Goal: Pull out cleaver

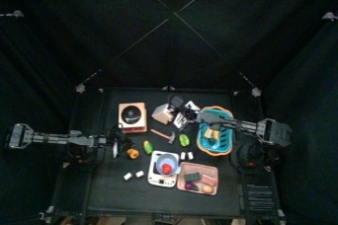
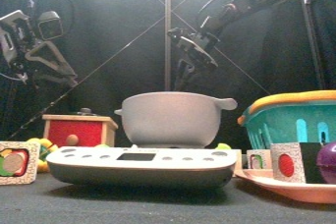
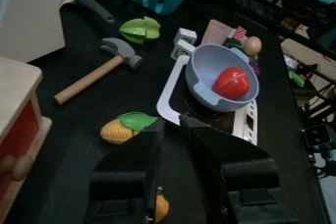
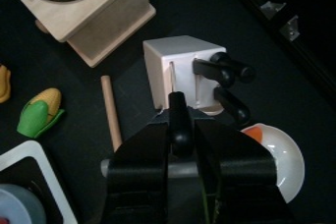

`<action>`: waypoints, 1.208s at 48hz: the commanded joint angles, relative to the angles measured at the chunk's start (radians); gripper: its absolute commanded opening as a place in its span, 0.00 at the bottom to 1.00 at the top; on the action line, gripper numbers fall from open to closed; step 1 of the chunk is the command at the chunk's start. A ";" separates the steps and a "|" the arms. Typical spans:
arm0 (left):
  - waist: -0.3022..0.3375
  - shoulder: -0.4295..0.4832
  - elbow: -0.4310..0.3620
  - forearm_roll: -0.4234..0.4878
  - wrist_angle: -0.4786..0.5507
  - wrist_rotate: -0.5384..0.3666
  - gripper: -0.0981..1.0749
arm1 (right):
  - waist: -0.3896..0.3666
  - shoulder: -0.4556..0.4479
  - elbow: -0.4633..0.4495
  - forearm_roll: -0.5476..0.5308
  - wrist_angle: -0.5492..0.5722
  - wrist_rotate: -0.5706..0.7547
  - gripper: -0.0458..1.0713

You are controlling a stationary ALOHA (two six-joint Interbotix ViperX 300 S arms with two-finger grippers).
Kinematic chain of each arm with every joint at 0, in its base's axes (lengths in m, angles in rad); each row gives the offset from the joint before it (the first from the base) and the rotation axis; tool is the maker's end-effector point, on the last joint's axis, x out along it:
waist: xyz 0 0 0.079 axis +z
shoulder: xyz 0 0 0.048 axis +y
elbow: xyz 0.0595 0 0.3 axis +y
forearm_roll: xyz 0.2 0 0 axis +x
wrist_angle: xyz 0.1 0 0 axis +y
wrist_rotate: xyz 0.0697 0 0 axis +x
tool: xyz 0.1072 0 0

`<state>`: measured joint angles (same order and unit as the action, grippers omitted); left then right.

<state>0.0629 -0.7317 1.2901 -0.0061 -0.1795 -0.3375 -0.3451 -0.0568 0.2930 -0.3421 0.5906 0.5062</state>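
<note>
Right arm out over the table, its right gripper (image 4: 180, 135) hanging above and just in front of the small cream wooden knife block (image 4: 182, 63). Could not tell whether that gripper was open or closed; seen from the wrist it pointed down toward the block with its tips near the block's front edge, and no contact was visible. A black knife handle was between its fingers.

Cleaver not out: four black knife handles (image 4: 225, 68) showed at one side of the block, one beside the other. Which of the four belonged to the cleaver I could not tell.

Just beside the block, on the side away from the handles, lay the toy hammer with its wooden handle (image 4: 109, 110). Beyond the hammer stood a light wooden box with a black round disc on top (image 4: 82, 10). A yellow and green toy corn cob (image 4: 39, 111) lay well apart from the block, past the hammer. A white plate with an orange piece on it (image 4: 276, 147) sat near the block on the handle side.

Left arm rested well away from the block, low over the table. Its left gripper (image 3: 174, 138) stood part open, with nothing between the fingers and nothing touched.
</note>
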 commanded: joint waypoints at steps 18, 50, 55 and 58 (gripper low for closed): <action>-0.002 0.002 -0.023 0.005 -0.003 0.006 0.64 | 0.058 -0.195 0.074 -0.041 0.011 0.000 0.50; -0.002 0.006 -0.031 0.189 -0.110 0.005 0.65 | 0.132 -0.408 0.279 -0.029 -0.202 0.000 0.50; -0.002 0.021 -0.034 0.196 -0.115 0.006 0.65 | 0.135 -0.440 0.325 -0.014 -0.272 0.000 0.50; -0.008 0.038 -0.038 0.202 -0.120 0.006 0.65 | 0.138 -0.454 0.351 -0.002 -0.318 0.000 0.50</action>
<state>0.0629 -0.7133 1.2839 0.1871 -0.2838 -0.3329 -0.2117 -0.4725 0.6289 -0.3574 0.3390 0.5077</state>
